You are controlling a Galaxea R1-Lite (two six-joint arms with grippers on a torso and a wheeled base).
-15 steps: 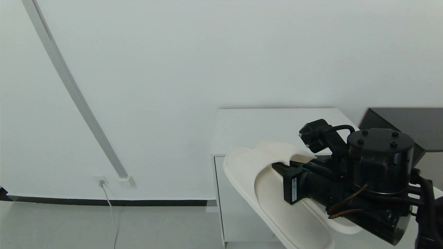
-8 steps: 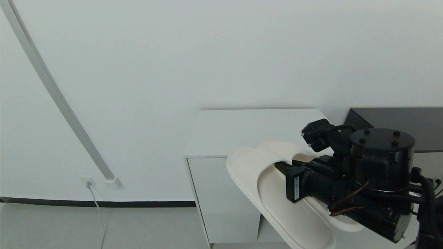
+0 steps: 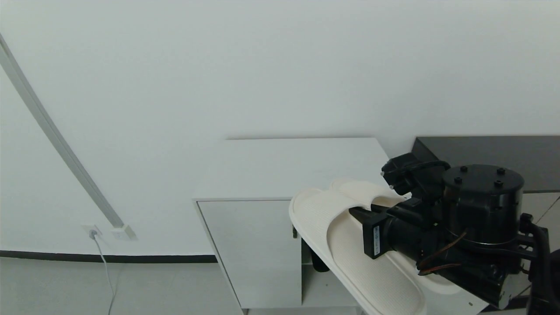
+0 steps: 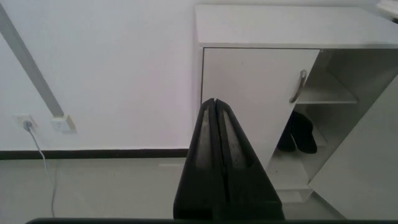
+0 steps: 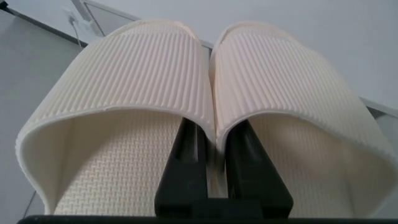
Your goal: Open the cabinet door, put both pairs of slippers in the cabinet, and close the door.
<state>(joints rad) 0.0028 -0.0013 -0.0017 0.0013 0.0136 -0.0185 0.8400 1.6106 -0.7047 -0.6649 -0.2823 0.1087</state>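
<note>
My right gripper (image 3: 356, 213) is shut on a pair of cream slippers (image 3: 345, 245), held in the air in front of the white cabinet (image 3: 297, 166). In the right wrist view its fingers (image 5: 193, 149) pinch the two inner sides of the cream slippers (image 5: 155, 81) together. The cabinet's left door (image 3: 253, 249) is closed and its right half stands open. A dark pair of slippers (image 4: 298, 134) sits on a lower shelf inside. My left gripper (image 4: 215, 106) is shut with nothing in it and hangs some way short of the cabinet (image 4: 286, 25), level with the closed left door (image 4: 249, 93).
A dark tabletop (image 3: 490, 153) adjoins the cabinet on the right. A grey strip (image 3: 52, 131) runs slantwise down the wall to a socket with a cable (image 3: 92, 232). Bare floor lies left of the cabinet.
I have moved right, so the wall and cabinet slid left in the picture and the cabinet's open right half came into view. The cream slippers stay held in my right gripper.
</note>
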